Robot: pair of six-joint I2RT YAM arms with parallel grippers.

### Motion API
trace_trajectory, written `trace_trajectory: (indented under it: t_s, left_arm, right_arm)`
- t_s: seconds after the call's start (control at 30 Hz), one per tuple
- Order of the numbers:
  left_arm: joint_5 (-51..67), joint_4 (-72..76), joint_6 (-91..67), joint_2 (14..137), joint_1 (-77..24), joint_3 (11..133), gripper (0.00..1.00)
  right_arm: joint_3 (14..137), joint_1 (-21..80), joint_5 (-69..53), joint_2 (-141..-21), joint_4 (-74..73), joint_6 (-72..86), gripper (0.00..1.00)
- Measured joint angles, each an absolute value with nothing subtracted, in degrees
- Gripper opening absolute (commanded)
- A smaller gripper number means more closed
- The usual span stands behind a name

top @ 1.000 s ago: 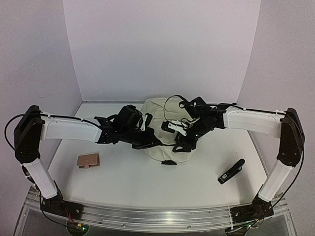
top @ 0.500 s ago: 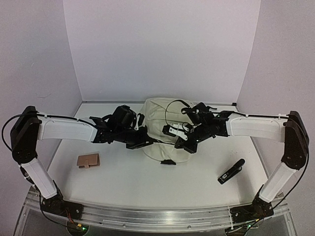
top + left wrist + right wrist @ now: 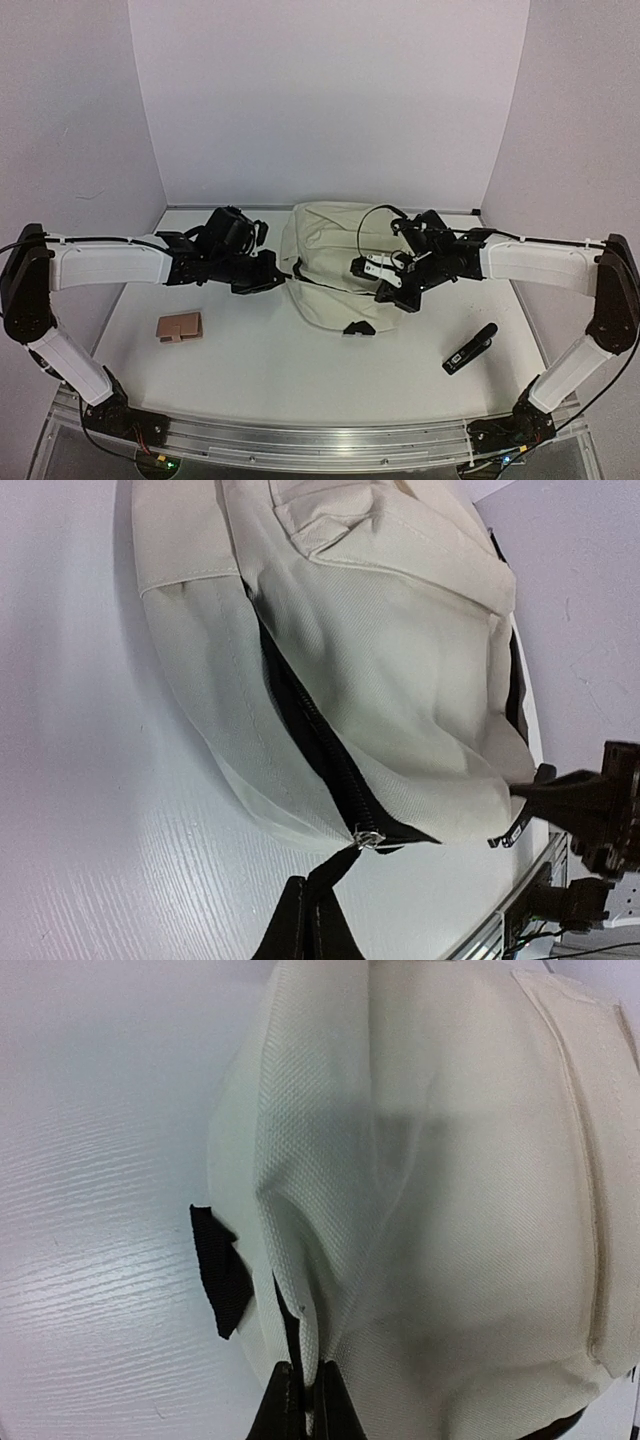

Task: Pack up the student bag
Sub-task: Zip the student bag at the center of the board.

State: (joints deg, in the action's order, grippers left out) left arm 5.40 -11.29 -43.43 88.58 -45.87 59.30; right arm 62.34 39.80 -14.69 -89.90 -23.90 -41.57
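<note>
Cream fabric sits pinched between the closed fingers of the right gripper (image 3: 300,1390): we identify it as a fold of the student bag (image 3: 450,1160) at its 4 o'clock edge. We read the left gripper (image 3: 312,905) as closed on the black zipper tab (image 3: 345,857) at the bag's 9 o'clock side. We locate the bag lying mid-table (image 3: 250,370), with a brown wallet-like item (image 3: 180,327) at its 8 o'clock and a black device (image 3: 470,349) at its 4 o'clock.

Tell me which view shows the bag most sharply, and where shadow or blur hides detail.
Right wrist: bag weave sharpest, a soft shadow in its fold. Left wrist: zipper sharp, fingers only a dark shape. Top external: even light, but the bag looks small and soft.
</note>
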Motion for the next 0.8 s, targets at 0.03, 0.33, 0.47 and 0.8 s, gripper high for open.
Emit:
trace_trajectory:
  t_s: [0.03,0.33,0.47,0.8]
  left_arm:
    - [6.1,-11.2,-43.3,88.5,-46.0,59.1,0.00]
    - [12.0,-6.9,-42.1,91.0,-49.2,59.6,0.00]
    - [13.5,-5.4,-42.0,92.9,-50.8,60.0,0.00]
    - [13.3,-4.8,-42.1,92.5,-50.5,59.9,0.00]
  right_arm:
    - [62.4,38.9,-15.0,-89.8,-23.7,-42.0,0.12]
    - [69.2,38.6,-13.7,-90.0,-31.1,-40.7,0.71]
    - [73.7,44.1,-13.9,-91.2,-32.2,-37.9,0.70]
    - [82.4,52.6,-9.6,-102.9,-29.1,-33.8,0.50]
